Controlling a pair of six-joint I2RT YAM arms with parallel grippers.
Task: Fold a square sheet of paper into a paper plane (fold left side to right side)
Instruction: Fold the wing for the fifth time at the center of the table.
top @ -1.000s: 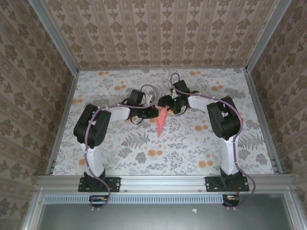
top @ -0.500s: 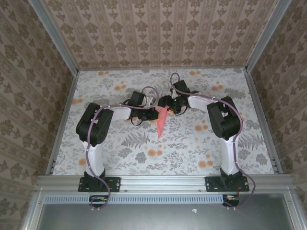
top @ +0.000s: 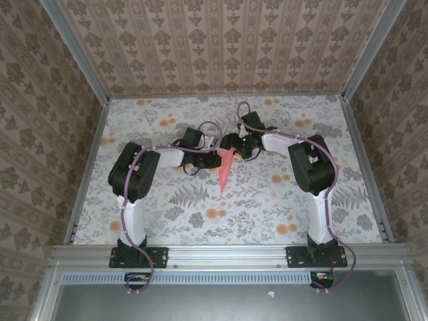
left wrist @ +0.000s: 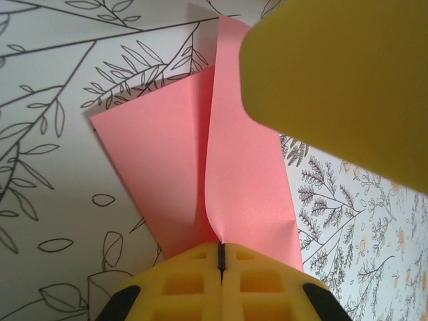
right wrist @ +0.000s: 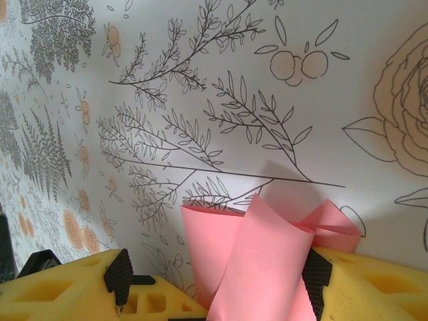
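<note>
Hidden paper plane (left wrist: 247,187) end (behind fingers (left wrist: 200,257))

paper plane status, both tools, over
Left tool shut on paper plane. Right tool open, straddling its wide end. Nothing in the way.

Top external: high, behind arm bases (top: 139,256), facing down and forward; far; whole table (top: 167,200) in frame.
Left wrist: very near, looking down past left fingers (left wrist: 194,284) onto paper (left wrist: 247,194).
Right wrist: very near, low, grazing along table past right fingers (right wrist: 67,294).
All three share paper at table centre and table patch around it.
</note>
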